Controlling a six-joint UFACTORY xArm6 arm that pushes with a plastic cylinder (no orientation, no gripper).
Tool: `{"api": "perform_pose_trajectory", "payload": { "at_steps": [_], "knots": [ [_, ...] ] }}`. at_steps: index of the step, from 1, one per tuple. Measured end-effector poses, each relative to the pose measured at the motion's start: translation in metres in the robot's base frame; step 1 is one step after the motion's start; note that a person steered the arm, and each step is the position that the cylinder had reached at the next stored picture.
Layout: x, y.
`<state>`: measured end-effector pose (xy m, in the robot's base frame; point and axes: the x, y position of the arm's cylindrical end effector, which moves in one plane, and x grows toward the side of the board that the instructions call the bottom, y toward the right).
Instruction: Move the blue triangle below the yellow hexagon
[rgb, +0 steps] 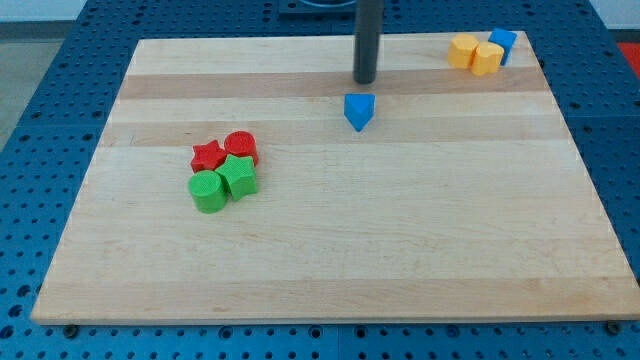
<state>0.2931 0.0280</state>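
The blue triangle lies on the wooden board, a little above the board's middle. My tip stands just above it in the view, slightly to its right, with a small gap between them. The yellow hexagon sits at the view's top right corner of the board. It touches a second yellow block on its right. The blue triangle is well to the left of and lower than the hexagon.
A blue block sits behind the second yellow block at the top right. At the view's left are a red star, a red cylinder, a green star and a green cylinder, packed together.
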Motion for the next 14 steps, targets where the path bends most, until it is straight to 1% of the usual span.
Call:
{"api": "perform_pose_trajectory", "payload": {
  "at_steps": [1,2,3,7,10,13,14],
  "knots": [
    [0.021,-0.031],
    [0.047,-0.045],
    [0.068,-0.042],
    [0.069,0.074],
    [0.062,0.104],
    [0.057,0.154],
    [0.049,0.155]
  ]
}}
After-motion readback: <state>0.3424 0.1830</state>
